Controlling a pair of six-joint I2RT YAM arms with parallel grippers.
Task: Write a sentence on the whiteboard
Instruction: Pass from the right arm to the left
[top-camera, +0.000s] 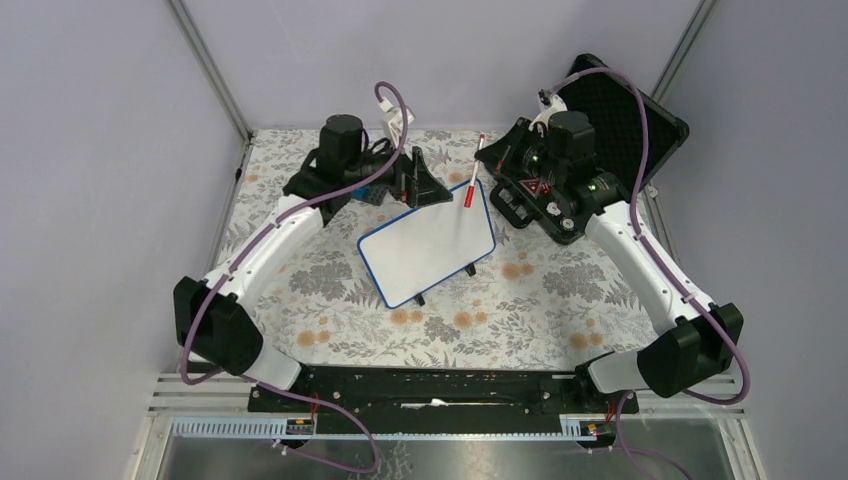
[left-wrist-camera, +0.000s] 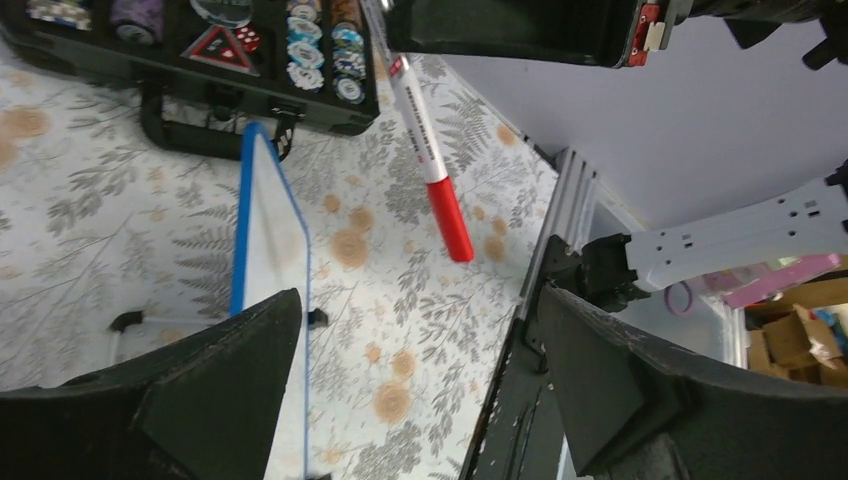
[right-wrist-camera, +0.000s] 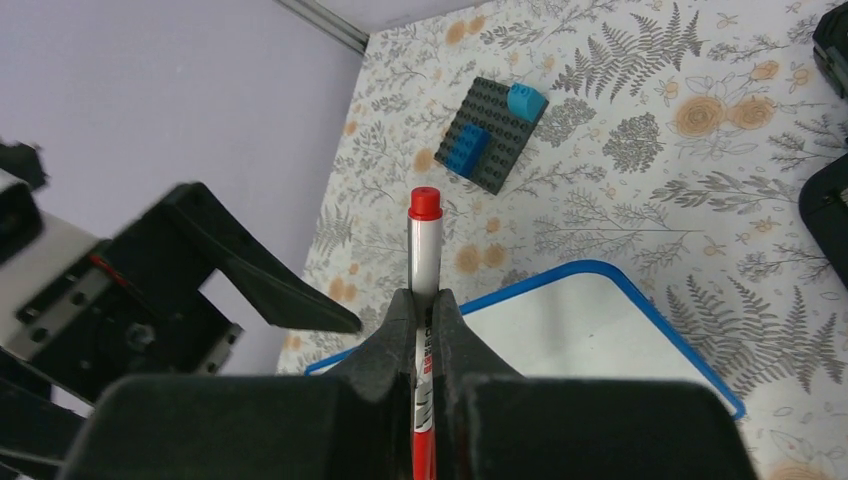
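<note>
Close the open left fingers (left-wrist-camera: 230, 370) squarely on the marker's (right-wrist-camera: 424, 260) red cap (left-wrist-camera: 450, 218), then pull straight along its axis while the right fingers (right-wrist-camera: 398, 335) clamp the barrel.

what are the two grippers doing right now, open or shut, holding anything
left gripper: open, holding nothing
right gripper: shut on the marker
</note>
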